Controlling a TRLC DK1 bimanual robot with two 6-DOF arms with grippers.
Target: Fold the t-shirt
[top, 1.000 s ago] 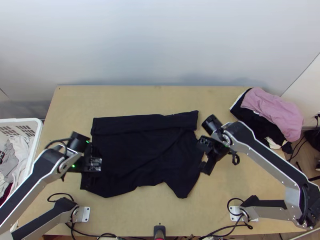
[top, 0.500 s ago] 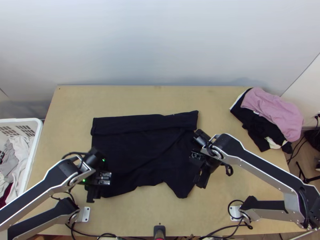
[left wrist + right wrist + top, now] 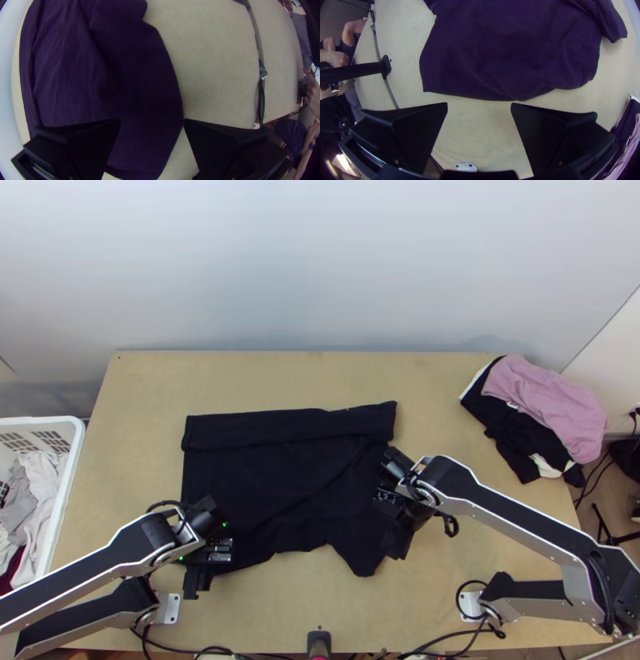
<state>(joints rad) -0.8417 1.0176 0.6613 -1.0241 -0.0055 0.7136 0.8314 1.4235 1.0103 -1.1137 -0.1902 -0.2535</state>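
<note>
The black t-shirt [image 3: 280, 484] lies on the table with its far edge folded over in a long strip and a few creases across the rest. Over its near left corner is my left gripper [image 3: 200, 572]. My right gripper [image 3: 396, 544] is over its near right part. In the left wrist view, the left gripper [image 3: 151, 121] stands open above the shirt [image 3: 143, 73], its fingers wide apart. The right wrist view has the right gripper [image 3: 479, 105] open too, nothing between its fingers, beside an edge of the shirt [image 3: 506, 50].
A pile of pink and black clothes [image 3: 548, 400] rests at the table's far right corner. A white laundry basket [image 3: 68, 476] with clothes stands left of the table [image 3: 448, 380]. A black post [image 3: 318, 642] rises at the near edge. A person's hands show beyond the table's edge in the wrist views.
My left gripper has moved toward the near edge and slightly right. My right gripper has moved left and nearer, from beside the shirt to over its near right part. The shirt lies unchanged.
</note>
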